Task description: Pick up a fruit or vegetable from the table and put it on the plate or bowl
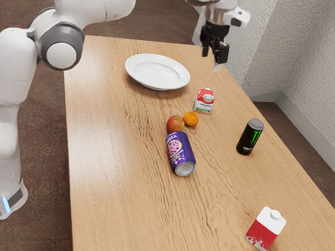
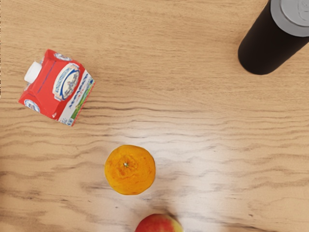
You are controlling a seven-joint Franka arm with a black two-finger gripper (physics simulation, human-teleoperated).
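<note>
Hanging high over the far side of the table, the gripper has its jaws parted and holds nothing. The orange lies well below it, past the small carton, just beside the apple; the plate is near.

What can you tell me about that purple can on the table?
The purple can lies on its side on the wooden table. It looks like metal, purple with pale printed markings, and its silver end faces the table's near edge. Its other end lies right by the red apple; whether they touch is unclear.
</note>
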